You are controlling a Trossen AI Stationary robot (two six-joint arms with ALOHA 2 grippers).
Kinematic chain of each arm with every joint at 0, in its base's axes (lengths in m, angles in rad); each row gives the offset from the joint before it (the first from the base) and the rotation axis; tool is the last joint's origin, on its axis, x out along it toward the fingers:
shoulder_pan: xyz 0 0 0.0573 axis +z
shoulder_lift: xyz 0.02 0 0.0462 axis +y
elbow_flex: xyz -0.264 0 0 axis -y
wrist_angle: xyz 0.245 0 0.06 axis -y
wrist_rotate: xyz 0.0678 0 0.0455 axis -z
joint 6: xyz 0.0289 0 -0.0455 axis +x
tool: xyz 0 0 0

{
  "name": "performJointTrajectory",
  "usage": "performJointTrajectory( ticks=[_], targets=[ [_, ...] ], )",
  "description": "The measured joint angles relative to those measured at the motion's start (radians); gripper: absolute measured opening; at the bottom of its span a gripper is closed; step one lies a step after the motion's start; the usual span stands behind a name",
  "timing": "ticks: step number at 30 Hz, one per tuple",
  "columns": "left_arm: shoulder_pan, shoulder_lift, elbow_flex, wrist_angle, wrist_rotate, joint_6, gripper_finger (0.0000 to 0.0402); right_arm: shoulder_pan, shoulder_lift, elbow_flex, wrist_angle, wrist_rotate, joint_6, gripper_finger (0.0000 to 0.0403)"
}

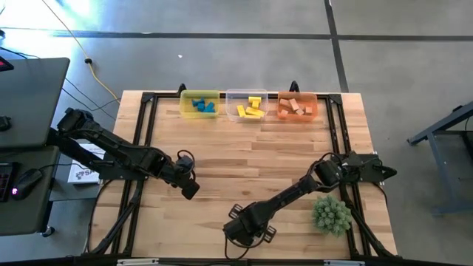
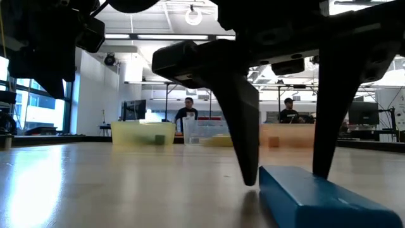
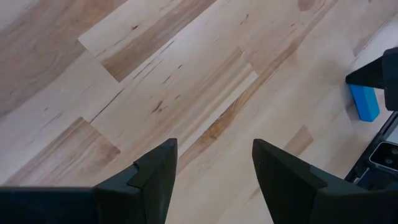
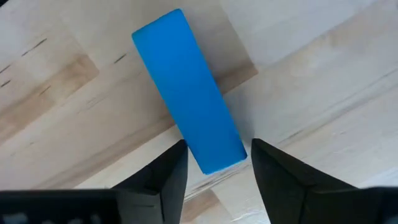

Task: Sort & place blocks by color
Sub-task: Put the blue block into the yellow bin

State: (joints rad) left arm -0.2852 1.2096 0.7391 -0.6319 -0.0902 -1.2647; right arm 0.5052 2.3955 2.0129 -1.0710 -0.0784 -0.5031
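Broadly, the butcher-block table [image 1: 222, 166] carries three small translucent bins in a row along its far edge. The yellow bin [image 1: 199, 104] at the left end holds blue blocks [image 1: 203, 106], the clear bin [image 1: 246, 106] in the middle holds yellow blocks [image 1: 250, 108], and the orange bin [image 1: 297, 106] at the right end holds tan wooden blocks [image 1: 295, 107]. A spiky green plant ball [image 1: 331, 213] sits near the table's right front corner, beside the right arm. The left gripper [image 1: 189, 182] hangs over bare wood left of the table's centre, its fingers [image 3: 155, 180] spread apart with nothing between them. The right gripper [image 4: 214, 171] is down at the table's near edge, close to the middle, and its two dark fingers [image 4: 165, 177] straddle one end of a blue bar [image 4: 186, 87] that lies flat on the wood. In the right wrist view the bar's near end sits in the gap between the fingertips, with most of its length reaching out beyond them at a slant. The fingers stand close on either side of that end, but whether they already press on it cannot be told; the bar rests on the table, not lifted. Two people sit in the room beyond the bins.
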Motion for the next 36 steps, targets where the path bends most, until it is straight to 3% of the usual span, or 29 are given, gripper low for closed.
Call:
performJointTrajectory(
  ticks=[6, 21, 24, 30, 36],
  targets=[
    [0.0, 0.0, 0.0, 0.0, 0.0, -0.016, 0.02, 0.012, 0.0, 0.0, 0.022, 0.004, -0.015, 0.018],
    [0.0, 0.0, 0.0, 0.001, 0.0, -0.043, 0.02, 0.034, 0.015, 0.003, 0.037, -0.03, -0.035, 0.0179],
    [0.0, 0.0, 0.0, 0.001, 0.0, -0.045, 0.02, 0.034, 0.018, 0.004, 0.042, -0.027, -0.001, 0.0159],
    [0.0, 0.0, 0.0, 0.001, 0.0, -0.045, 0.02, 0.034, 0.018, 0.005, 0.038, -0.031, 0.006, 0.0074],
    [0.0, 0.0, 0.0, 0.001, 0.0, -0.044, 0.02, 0.021, 0.018, 0.005, 0.026, -0.031, 0.009, 0.0073]
  ],
)
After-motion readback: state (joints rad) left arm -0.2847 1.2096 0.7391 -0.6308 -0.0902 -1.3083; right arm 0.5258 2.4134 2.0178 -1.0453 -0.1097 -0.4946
